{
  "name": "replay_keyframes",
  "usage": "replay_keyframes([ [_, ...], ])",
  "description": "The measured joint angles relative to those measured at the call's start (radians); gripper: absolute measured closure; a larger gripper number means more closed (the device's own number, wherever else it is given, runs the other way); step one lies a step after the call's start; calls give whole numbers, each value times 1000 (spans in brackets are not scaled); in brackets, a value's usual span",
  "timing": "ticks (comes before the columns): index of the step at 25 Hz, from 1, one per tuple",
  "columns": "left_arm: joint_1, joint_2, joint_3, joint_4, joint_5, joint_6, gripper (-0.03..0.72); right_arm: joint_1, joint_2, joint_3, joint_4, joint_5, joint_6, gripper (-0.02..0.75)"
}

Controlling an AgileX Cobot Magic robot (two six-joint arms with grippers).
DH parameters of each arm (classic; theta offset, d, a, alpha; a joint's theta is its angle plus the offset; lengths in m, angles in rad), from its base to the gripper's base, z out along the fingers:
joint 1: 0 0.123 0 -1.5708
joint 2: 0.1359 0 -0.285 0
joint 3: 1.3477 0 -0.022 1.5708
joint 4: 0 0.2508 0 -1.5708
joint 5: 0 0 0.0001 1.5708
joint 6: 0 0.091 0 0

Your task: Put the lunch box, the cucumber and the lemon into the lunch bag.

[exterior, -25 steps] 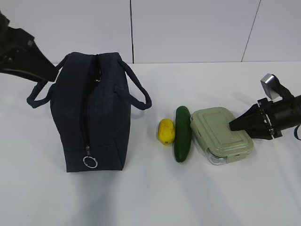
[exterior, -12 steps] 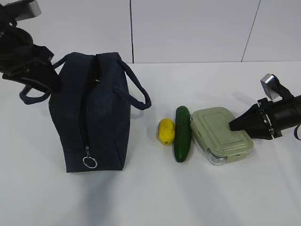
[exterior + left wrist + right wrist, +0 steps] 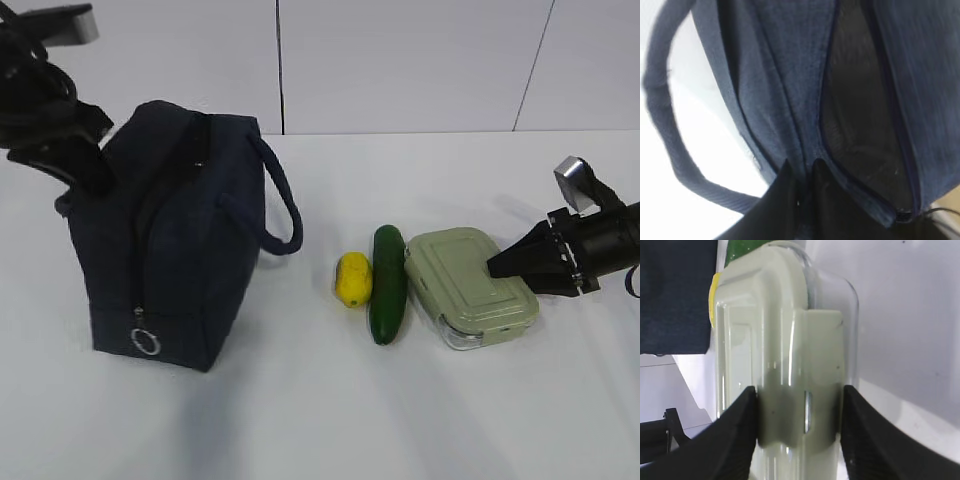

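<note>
The dark navy lunch bag (image 3: 170, 250) stands at the left, leaning leftward, its ring pull (image 3: 146, 341) low on the front. My left gripper (image 3: 85, 175) is shut on the fabric at the bag's top left edge. In the left wrist view the fingers (image 3: 802, 172) pinch the lip of the bag (image 3: 780, 75) beside its dark unzipped opening. The yellow lemon (image 3: 353, 279), the green cucumber (image 3: 388, 283) and the sage-lidded lunch box (image 3: 465, 285) lie side by side on the table. My right gripper (image 3: 497, 267) grips the lunch box (image 3: 770, 330) at its end clip, jaws (image 3: 800, 405) touching both sides.
The white table (image 3: 320, 420) runs back to a pale panelled wall (image 3: 400, 60). One bag handle (image 3: 285, 215) loops out toward the lemon. In the right wrist view the cucumber (image 3: 742, 249), the lemon (image 3: 713, 295) and the bag (image 3: 672, 295) lie beyond the box.
My left gripper has closed on the bag's top edge and pulled it; the bag has tipped and shifted to the left. The right gripper and the lunch box have not moved.
</note>
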Motion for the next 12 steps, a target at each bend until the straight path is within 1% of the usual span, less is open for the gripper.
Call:
replay_keyframes([
  [6,0,0,-165,122,130,-47,671,0,0,0,2,0,0,365],
  [12,-29,33,-190,145,132,-57,672,0,0,0,5,0,0,365],
])
